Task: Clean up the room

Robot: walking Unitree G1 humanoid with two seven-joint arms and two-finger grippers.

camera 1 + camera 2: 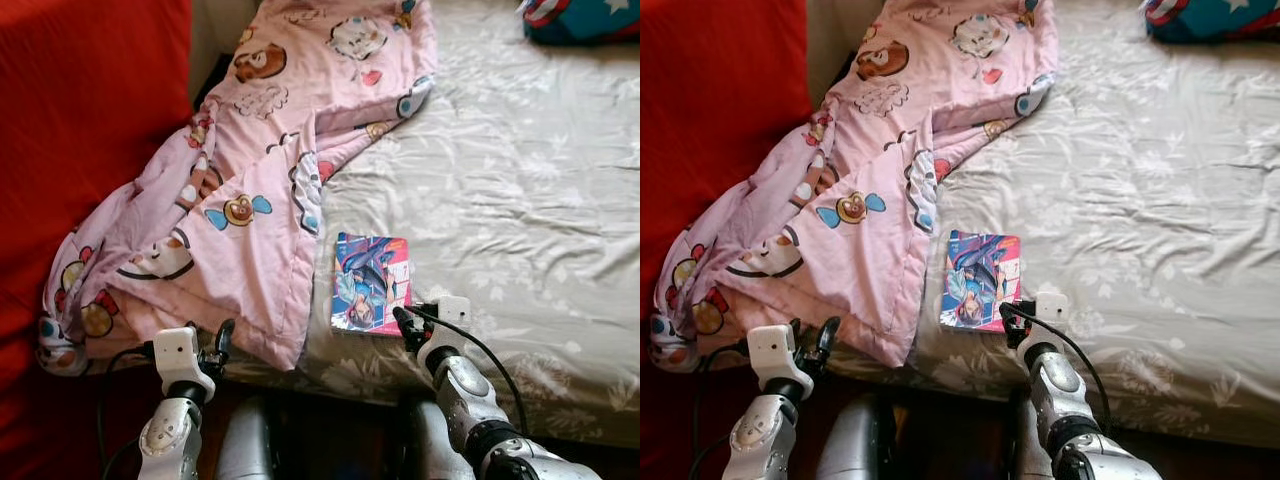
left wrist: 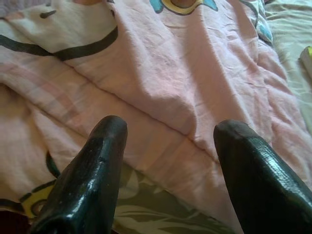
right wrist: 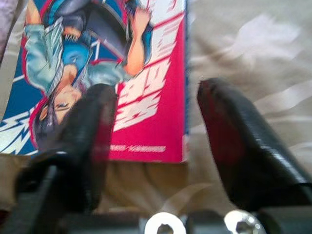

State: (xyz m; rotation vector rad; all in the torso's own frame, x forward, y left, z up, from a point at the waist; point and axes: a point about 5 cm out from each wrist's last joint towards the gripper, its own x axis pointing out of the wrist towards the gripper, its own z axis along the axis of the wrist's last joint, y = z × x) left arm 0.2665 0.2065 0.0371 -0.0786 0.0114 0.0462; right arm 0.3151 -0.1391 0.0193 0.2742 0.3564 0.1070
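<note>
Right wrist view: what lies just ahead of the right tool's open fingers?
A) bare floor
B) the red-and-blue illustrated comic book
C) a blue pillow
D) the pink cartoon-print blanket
B: the right tool points at the near edge of the red-and-blue illustrated comic book, which lies flat on the beige floral bedsheet.

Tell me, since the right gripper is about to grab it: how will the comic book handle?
The comic book looks thick, so probably fairly heavy and stiff. It lies flat on the soft bed sheet, so pinching its edge may be awkward. Its glossy-looking cover might slip between the right gripper fingers.
</note>
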